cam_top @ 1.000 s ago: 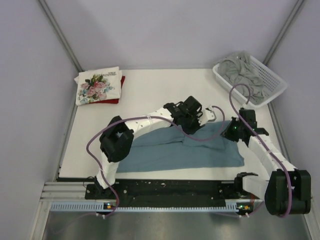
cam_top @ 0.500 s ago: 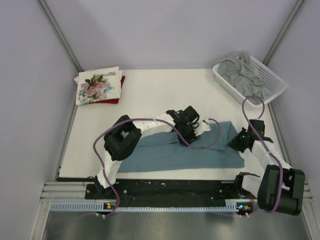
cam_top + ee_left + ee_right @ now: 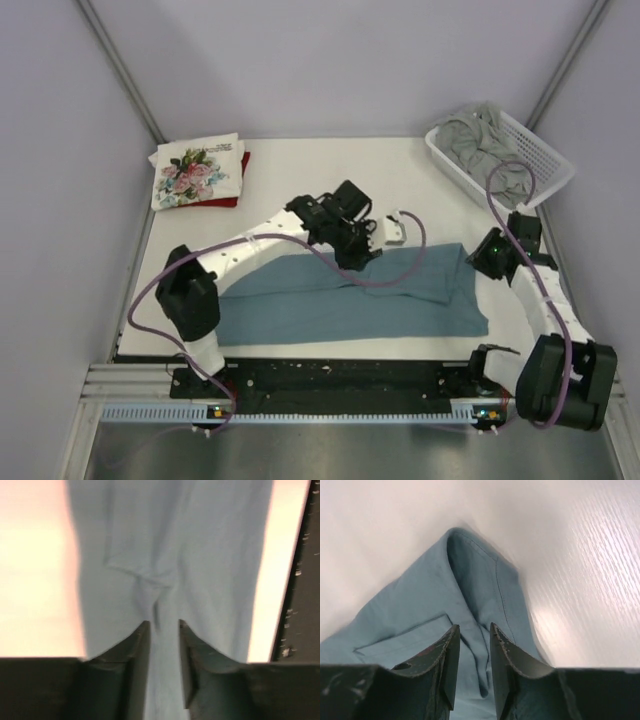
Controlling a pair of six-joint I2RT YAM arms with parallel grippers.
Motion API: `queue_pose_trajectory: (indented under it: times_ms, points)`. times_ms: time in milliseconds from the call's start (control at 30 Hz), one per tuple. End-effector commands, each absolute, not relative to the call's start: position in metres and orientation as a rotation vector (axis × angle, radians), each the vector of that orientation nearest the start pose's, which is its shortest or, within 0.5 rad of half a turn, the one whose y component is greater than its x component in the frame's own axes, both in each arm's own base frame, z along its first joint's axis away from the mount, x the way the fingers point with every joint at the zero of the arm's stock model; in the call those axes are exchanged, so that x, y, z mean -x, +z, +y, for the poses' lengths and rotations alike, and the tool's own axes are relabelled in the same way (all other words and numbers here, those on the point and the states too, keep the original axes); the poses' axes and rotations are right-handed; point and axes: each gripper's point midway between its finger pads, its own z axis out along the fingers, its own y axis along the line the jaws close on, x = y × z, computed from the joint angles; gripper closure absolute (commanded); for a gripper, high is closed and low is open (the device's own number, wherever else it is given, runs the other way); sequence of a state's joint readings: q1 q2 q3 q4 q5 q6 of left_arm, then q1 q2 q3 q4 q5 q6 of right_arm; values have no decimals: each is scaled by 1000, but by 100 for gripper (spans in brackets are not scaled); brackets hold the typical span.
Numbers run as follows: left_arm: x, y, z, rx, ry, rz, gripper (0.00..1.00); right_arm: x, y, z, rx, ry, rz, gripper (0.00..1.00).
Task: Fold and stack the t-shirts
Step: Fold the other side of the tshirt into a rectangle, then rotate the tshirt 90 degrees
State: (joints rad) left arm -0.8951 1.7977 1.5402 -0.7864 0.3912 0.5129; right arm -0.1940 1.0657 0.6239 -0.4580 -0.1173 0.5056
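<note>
Both stand narrowly parted, gripping nothing: left end effector [image 3: 163,630] above the teal-blue t-shirt [image 3: 350,312], right end effector [image 3: 474,632] at its right end. Spread across the near table [image 3: 300,185], it looks limp, light; pinch its corners.

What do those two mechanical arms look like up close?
Both the left arm and right arm are white segments joined by chunky black joints, each trailing a looping purple cable. Their jaws are paired dark, tapered blades, the right pair scuffed.
</note>
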Motion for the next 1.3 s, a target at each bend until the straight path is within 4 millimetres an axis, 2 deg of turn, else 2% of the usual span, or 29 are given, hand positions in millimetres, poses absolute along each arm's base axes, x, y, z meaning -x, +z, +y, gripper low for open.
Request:
queue_pose_trajectory:
  times_ms: [0,67,167,233,367,433,533,567,633,733,833,900,933,1000,1067,1100,1167,1200,1267]
  points:
    - [-279,143,-277,-1627,-439,2079,76,-287,81,-7,-619,222,2419,66]
    - [-300,137,-233,-1506,-374,2189,85,-296,82,-1,-561,212,2430,61]
    - [-319,124,-164,-1349,-252,2318,87,-303,77,-7,-571,167,2452,58]
    - [-320,111,-125,-1293,-174,2373,87,-307,68,-7,-561,156,2481,59]
    - [-311,63,-50,-1152,46,2535,86,-313,48,4,-528,227,2541,62]
    - [-299,39,-26,-1092,79,2641,88,-314,35,8,-537,258,2576,71]
    - [-279,15,-9,-1039,65,2738,91,-317,23,10,-547,264,2607,83]
    - [-277,11,1,-1019,132,2746,91,-319,20,10,-539,250,2618,87]
    - [-267,2,16,-1008,231,2774,90,-328,17,10,-514,226,2631,90]
    - [-241,-10,23,-1034,232,2829,91,-347,13,16,-459,213,2666,92]
    - [-216,-15,26,-1091,219,2846,90,-388,22,43,-305,198,2676,92]
    - [-198,-16,26,-1150,188,2856,86,-416,26,60,-233,178,2673,92]
    - [-189,-17,27,-1181,176,2859,81,-426,15,65,-222,159,2700,92]
    - [-170,-20,32,-1249,163,2883,78,-460,20,75,-234,164,2686,92]
    - [-167,-19,37,-1213,193,2887,77,-488,22,87,-229,193,2669,91]
    - [-164,-14,36,-1215,153,2891,77,-498,20,92,-217,201,2670,90]
    - [-166,-1,28,-1202,70,2872,76,-521,31,103,-188,221,2639,86]
    - [-169,6,24,-1185,39,2861,76,-527,35,107,-180,239,2635,84]
    - [-173,23,15,-1173,-36,2832,72,-540,56,115,-155,270,2594,79]
